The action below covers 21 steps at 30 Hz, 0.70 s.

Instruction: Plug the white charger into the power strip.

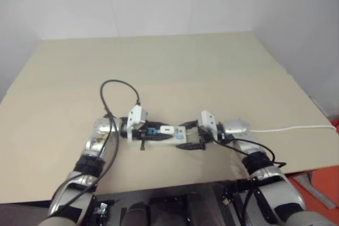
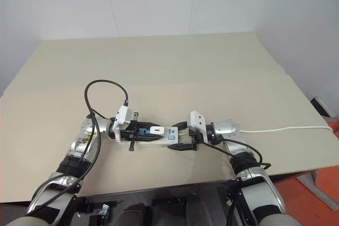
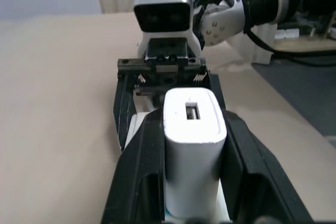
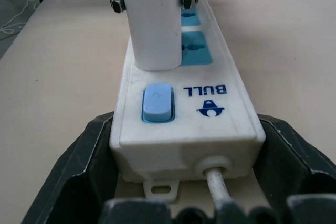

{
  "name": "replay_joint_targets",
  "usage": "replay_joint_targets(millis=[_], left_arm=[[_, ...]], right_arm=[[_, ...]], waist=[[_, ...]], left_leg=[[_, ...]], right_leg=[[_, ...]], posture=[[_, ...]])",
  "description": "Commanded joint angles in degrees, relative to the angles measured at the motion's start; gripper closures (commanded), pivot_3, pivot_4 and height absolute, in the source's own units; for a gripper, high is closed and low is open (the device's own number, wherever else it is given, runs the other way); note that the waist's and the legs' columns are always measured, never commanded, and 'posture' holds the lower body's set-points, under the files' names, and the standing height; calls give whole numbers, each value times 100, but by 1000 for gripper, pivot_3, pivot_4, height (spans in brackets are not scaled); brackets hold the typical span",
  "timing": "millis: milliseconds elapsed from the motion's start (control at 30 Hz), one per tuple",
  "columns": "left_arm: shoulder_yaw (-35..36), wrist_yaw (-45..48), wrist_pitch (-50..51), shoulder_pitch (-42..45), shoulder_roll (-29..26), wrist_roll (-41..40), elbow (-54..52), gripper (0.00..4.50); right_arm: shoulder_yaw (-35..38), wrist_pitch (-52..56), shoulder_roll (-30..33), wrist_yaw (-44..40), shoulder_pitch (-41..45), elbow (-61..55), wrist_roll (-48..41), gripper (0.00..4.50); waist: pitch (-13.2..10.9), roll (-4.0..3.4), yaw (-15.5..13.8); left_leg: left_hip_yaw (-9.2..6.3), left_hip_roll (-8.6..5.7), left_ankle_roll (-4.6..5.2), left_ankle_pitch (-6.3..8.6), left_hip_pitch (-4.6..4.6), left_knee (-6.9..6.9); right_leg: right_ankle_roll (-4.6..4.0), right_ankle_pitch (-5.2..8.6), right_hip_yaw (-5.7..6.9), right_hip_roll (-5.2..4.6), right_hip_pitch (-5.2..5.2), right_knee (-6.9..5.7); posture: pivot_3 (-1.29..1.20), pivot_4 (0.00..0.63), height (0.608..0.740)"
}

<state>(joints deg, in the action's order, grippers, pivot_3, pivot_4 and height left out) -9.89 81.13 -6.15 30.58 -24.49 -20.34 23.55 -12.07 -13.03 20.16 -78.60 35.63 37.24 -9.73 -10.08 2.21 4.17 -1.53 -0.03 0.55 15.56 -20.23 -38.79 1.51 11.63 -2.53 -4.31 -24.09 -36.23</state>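
The power strip (image 2: 162,138) lies flat on the table near its front edge, blue sockets facing up. My right gripper (image 4: 186,129) is shut on its switch end, one black finger (image 4: 84,156) on each side, with the blue switch (image 4: 157,102) just past them. The white charger (image 3: 191,129) stands upright between my left gripper's (image 1: 153,130) fingers, which are shut on it. Its base rests on the strip over the socket nearest the switch, and part of that blue socket (image 4: 197,48) shows beside it. I cannot tell how deep the charger sits.
The strip's thin white cable (image 1: 296,128) runs right across the beige table (image 1: 159,62) to its right edge. A black cable (image 1: 119,86) loops above my left wrist. The front table edge lies close below both hands.
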Motion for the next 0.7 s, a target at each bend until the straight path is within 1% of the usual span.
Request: replay_joint_targets(millis=[33,333,700], left_arm=[[45,-104,224,-205,-505,441,492,3490],[11,-137,423,-254,-507,414,388,3490],[-144,-72,916,-362,-609,373,-48,3490]], right_arm=[[-30,59,142,-143,-101,-123,44,1071],[-35,67,141,-130,-120,-136,43,1071],[-51,56,110,-103,-136,-149,28,1071]], waist=[[1,0,0],[9,-3,0],[10,-3,5]], left_leg=[[0,0,0,0,0,0],[0,1,1,1,1,1],[-1,4,6,4,1,2]], right_leg=[[0,0,0,0,0,0],[0,0,0,1,1,1],[0,0,-1,6,0,3]], posture=[[0,150,740],[0,150,740],[0,150,740]])
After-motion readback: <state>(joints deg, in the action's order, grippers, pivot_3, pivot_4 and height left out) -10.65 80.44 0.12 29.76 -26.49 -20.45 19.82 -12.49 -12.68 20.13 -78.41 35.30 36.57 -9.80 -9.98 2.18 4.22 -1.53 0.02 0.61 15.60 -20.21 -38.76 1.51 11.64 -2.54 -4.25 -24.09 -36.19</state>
